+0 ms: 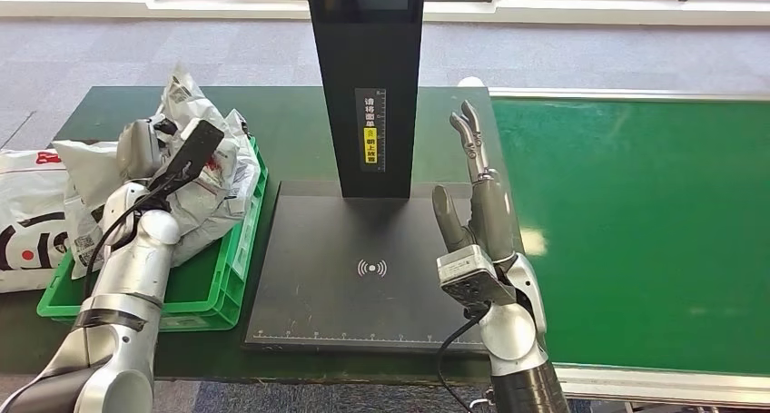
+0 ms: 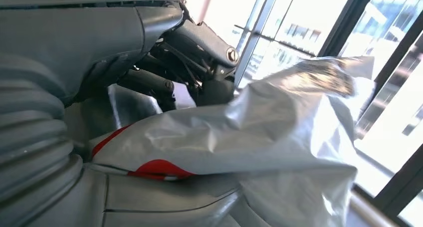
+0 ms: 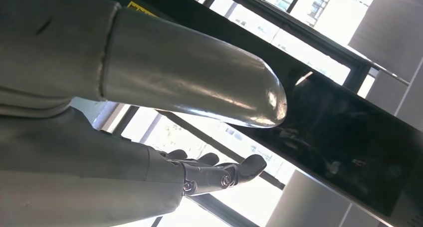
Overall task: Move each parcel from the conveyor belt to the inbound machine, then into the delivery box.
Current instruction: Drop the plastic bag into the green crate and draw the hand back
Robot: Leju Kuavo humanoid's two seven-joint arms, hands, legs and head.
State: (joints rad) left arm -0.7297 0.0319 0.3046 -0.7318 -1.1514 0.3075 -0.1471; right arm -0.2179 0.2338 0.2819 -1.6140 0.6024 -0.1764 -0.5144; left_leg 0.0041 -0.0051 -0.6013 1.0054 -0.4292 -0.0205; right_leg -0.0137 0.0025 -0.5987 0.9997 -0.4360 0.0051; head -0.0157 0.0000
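Left hand [image 1: 145,150] over the green crate [image 1: 218,290] — fingers [image 2: 149,80] curled onto a crumpled silver parcel [image 2: 279,117] held above it. Right hand [image 1: 477,200] beside the scanner post [image 1: 365,77], fingers [image 1: 470,127] straight and spread — holding nothing.

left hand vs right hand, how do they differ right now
The left hand is over the green delivery box, against a crumpled grey parcel; the right hand stands beside the black inbound machine, touching nothing. The left hand's fingers curl down; the right hand's fingers point up, straight. Both are grey hands on silver arms.
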